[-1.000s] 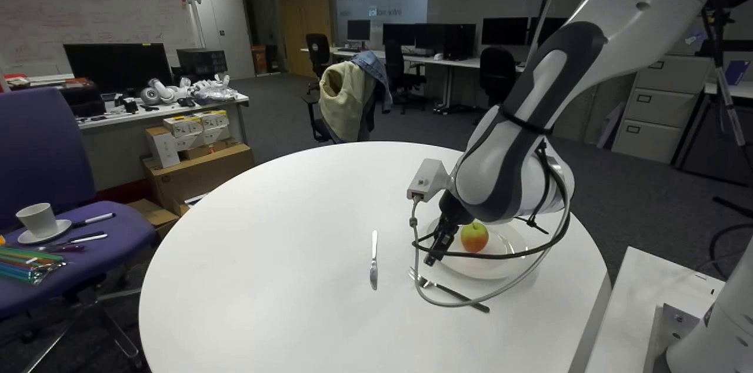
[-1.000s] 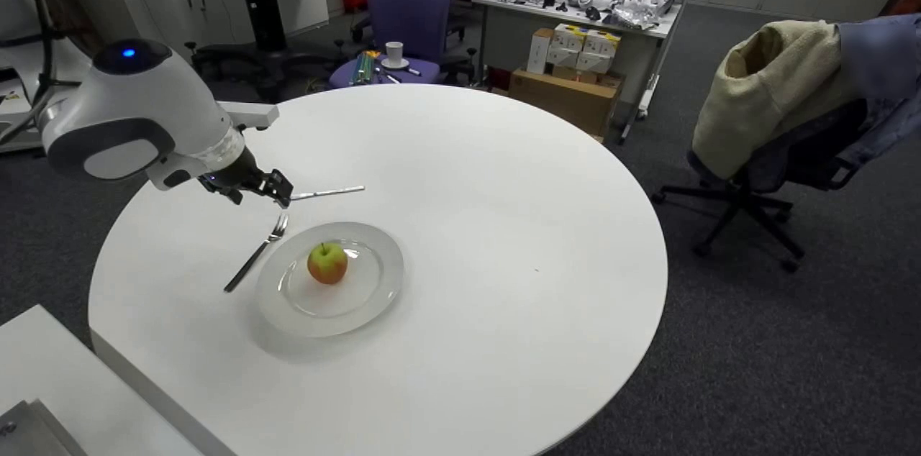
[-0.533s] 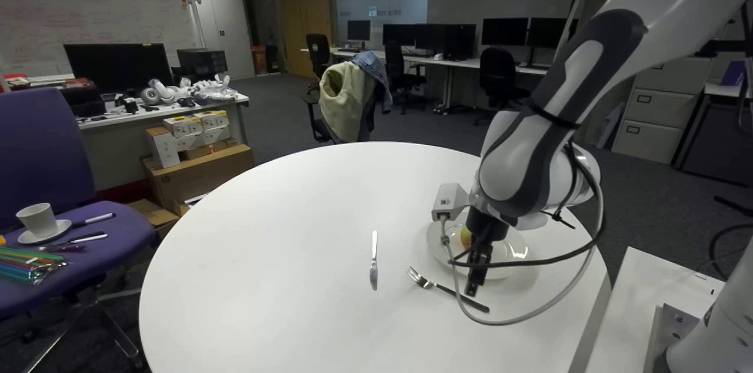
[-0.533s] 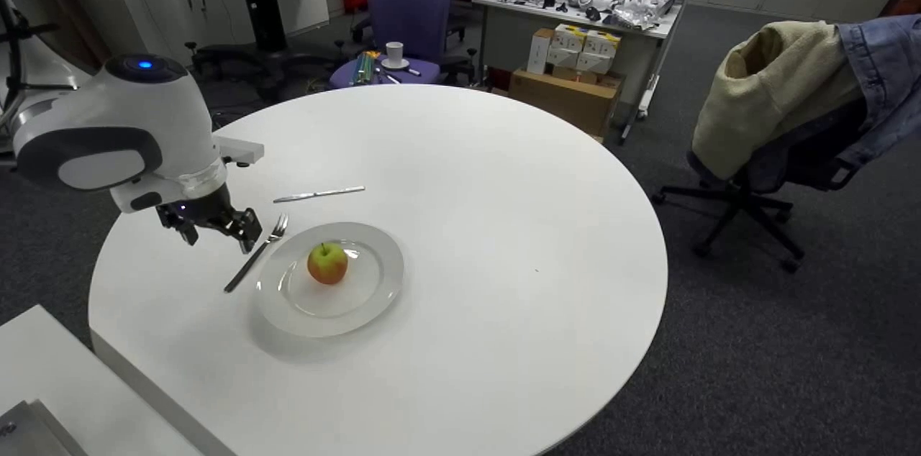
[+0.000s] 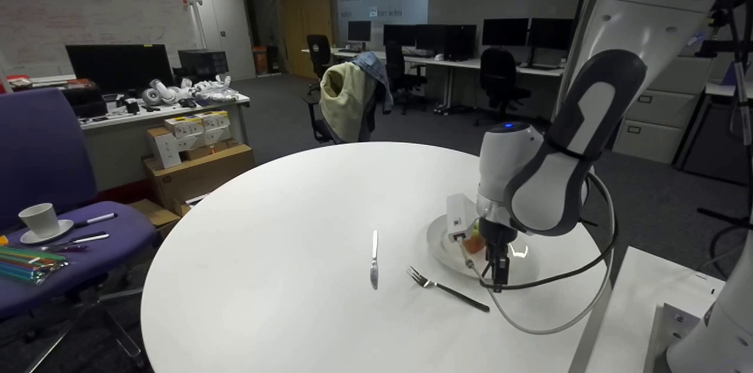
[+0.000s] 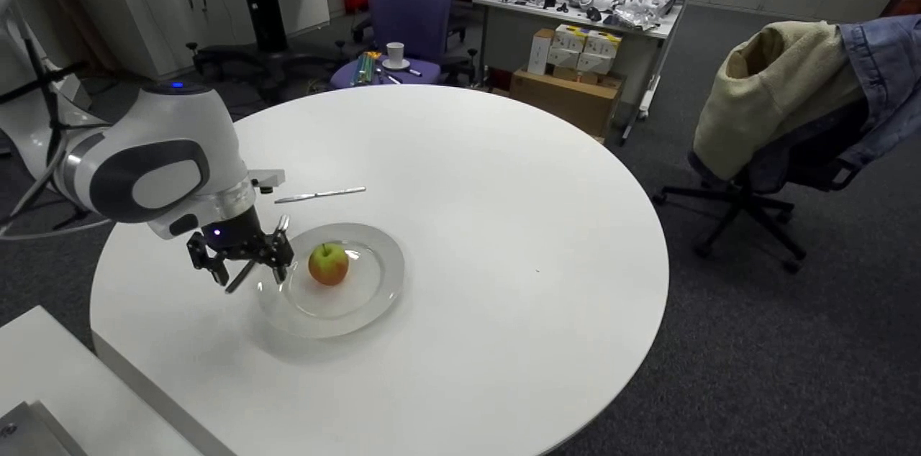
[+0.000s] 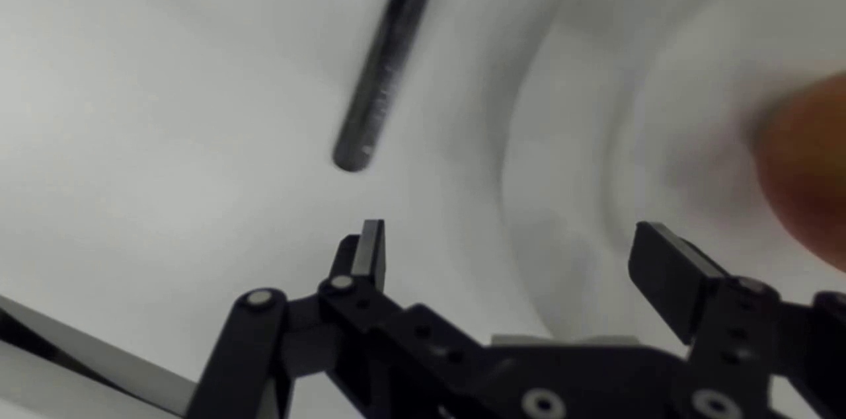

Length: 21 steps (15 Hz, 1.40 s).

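Round table (image 5: 265, 255): white, in the foreground
Glass panel (image 5: 382, 5): blurred lettering, seemingly "informatics"
Purple chair (image 5: 50, 146): near the table, cup (image 5: 40, 220) on seat
Plate (image 6: 374, 298): on the table
Gripper (image 7: 509, 226): fingers wide apart, near the plate's rim
Fork (image 6: 240, 276): beside plate, partly behind gripper in an exterior view
Knife (image 5: 375, 258): apart from the fork
Apple (image 6: 328, 264): on the plate

Both exterior views overlook the table (image 6: 504, 226), the wrist view close above
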Available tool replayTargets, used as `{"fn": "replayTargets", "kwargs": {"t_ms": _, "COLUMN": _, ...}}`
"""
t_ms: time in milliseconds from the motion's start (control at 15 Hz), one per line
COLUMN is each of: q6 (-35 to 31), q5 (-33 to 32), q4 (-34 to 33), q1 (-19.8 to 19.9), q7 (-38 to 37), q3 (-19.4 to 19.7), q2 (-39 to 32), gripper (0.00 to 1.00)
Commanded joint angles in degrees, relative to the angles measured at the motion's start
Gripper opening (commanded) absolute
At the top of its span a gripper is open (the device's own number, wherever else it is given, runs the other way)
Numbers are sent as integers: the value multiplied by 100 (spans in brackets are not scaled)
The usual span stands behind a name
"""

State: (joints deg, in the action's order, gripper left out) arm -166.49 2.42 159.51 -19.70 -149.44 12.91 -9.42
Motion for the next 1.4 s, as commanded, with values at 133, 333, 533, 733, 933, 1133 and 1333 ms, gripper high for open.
{"fn": "replayTargets", "kwargs": {"t_ms": 133, "q6": -262, "q5": -359, "q4": -47, "q1": -2109, "q7": 54, "q3": 2524, "q2": -60, "gripper": 100}}
{"fn": "replayTargets", "kwargs": {"t_ms": 333, "q6": -573, "q5": -87, "q4": -60, "q1": -3417, "q7": 58, "q3": 3602, "q2": -306, "gripper": 100}}
{"fn": "replayTargets", "kwargs": {"t_ms": 533, "q6": -744, "q5": 274, "q4": -60, "q1": -4684, "q7": 54, "q3": 4535, "q2": -294, "gripper": 100}}
{"fn": "replayTargets", "kwargs": {"t_ms": 733, "q6": -907, "q5": 733, "q4": -3, "q1": -5858, "q7": 51, "q3": 5324, "q2": -261, "gripper": 100}}
{"fn": "replayTargets", "kwargs": {"t_ms": 933, "q6": -892, "q5": 1083, "q4": -11, "q1": -6824, "q7": 49, "q3": 5990, "q2": -300, "gripper": 100}}
{"fn": "replayTargets", "kwargs": {"t_ms": 1133, "q6": -862, "q5": 1338, "q4": -26, "q1": -7601, "q7": 48, "q3": 6563, "q2": -328, "gripper": 100}}
{"fn": "replayTargets", "kwargs": {"t_ms": 1333, "q6": -819, "q5": 1546, "q4": -42, "q1": -8280, "q7": 48, "q3": 7078, "q2": -370, "gripper": 100}}
